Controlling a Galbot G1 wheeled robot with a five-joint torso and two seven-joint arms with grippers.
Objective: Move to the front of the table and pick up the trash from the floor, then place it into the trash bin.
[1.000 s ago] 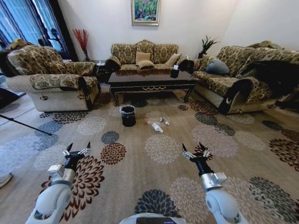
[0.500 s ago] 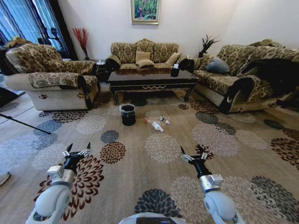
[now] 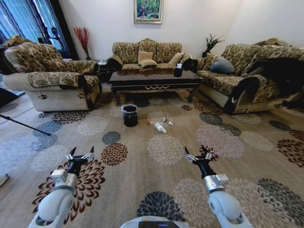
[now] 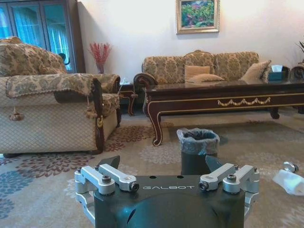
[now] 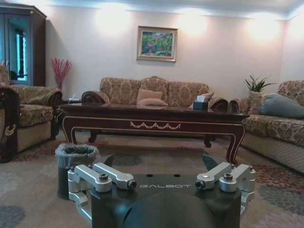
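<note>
Trash (image 3: 160, 126) lies beside trash bin (image 3: 129, 115), before table (image 3: 154, 83).

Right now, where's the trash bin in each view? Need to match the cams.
Head view: trash bin on the carpet, left of centre, before the coffee table's left end.
Left wrist view: centre, just beyond the left claw.
Right wrist view: lower left, beside the right claw.
Shared landmark: the coffee table's gold scroll ornament.

A home living room. Patterned sofas (image 3: 147, 53) and an armchair (image 3: 50, 78) ring a dark coffee table (image 3: 154, 81) across the frame's upper half, standing on flower-medallion carpet (image 3: 161, 152). A framed painting (image 3: 148, 10) hangs top centre, a potted plant (image 3: 210, 45) upper right.
</note>
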